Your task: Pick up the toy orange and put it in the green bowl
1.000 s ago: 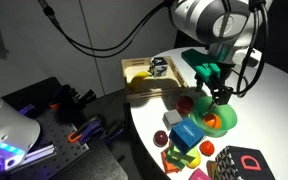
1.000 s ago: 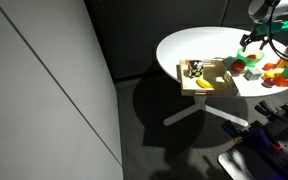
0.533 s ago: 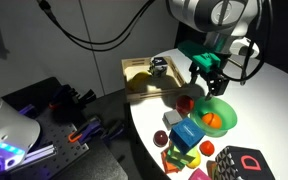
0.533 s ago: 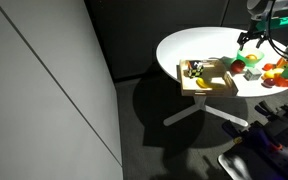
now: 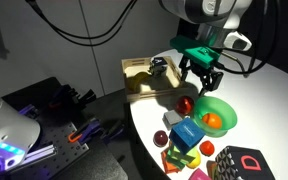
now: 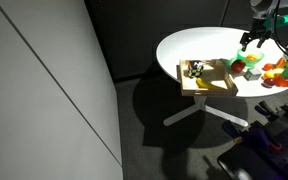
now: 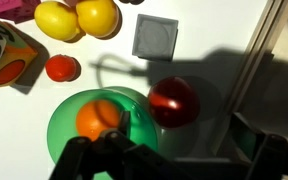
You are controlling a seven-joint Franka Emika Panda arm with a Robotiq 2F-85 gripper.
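Orange, smooth toy orange (image 7: 96,118) sits in green bowl (image 7: 64,112); gripper (image 5: 200,87) above, jaws apart.

In an exterior view I look down from close by, across the counter's (image 5: 149,118) edge. In an exterior view I sit well back, seeing the whole round counter (image 6: 199,45). My wrist view faces straight down onto the green bowl (image 7: 62,130). All three share that counter.

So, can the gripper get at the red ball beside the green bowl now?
Probably yes: the open gripper hangs above the red ball, which lies uncovered beside the green bowl.
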